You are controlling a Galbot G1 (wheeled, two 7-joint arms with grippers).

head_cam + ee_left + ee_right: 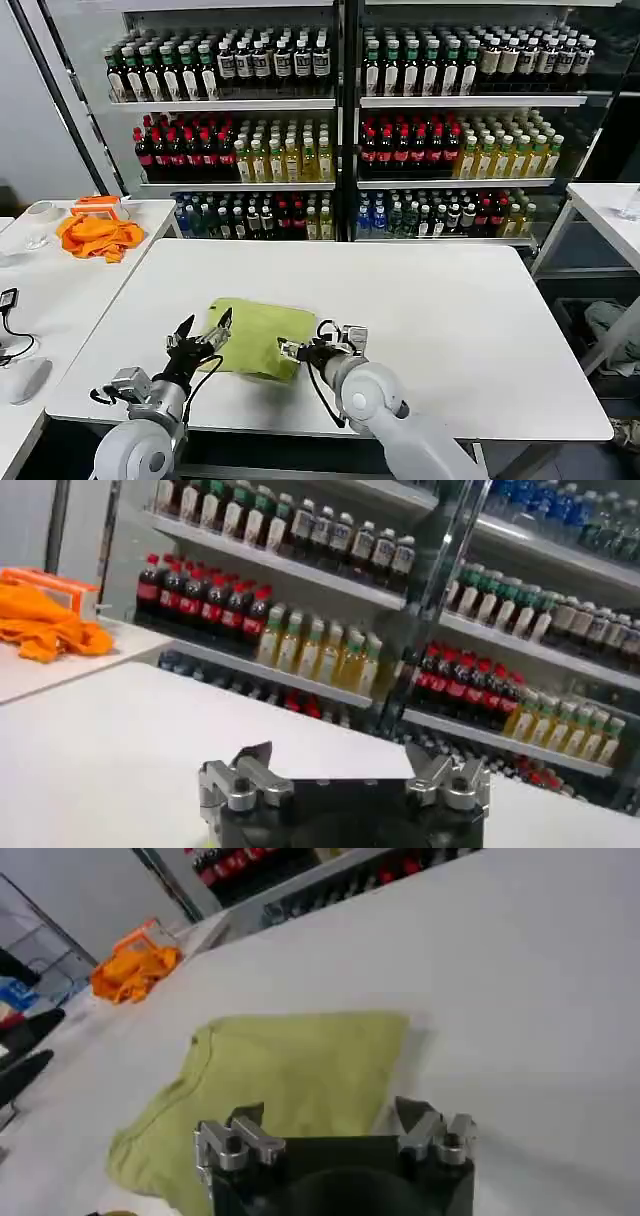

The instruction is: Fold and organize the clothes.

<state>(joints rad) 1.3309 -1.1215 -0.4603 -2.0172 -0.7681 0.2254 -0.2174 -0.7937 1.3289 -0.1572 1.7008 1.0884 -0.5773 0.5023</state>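
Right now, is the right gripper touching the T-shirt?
Cannot tell. In the head view the right gripper overlaps the T-shirt's near edge; the right wrist view shows open fingers over the cloth, no plain contact.

T-shirt [258, 335] lies on table [450, 320], near front edge — left gripper [203, 334] at its left side, right gripper [297, 350] at its right; bottle shelves [340, 120] behind table.

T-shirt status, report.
Left claw open at T-shirt's left edge. Right claw open at its near right corner. T-shirt folded on white table. Nothing obstructing.
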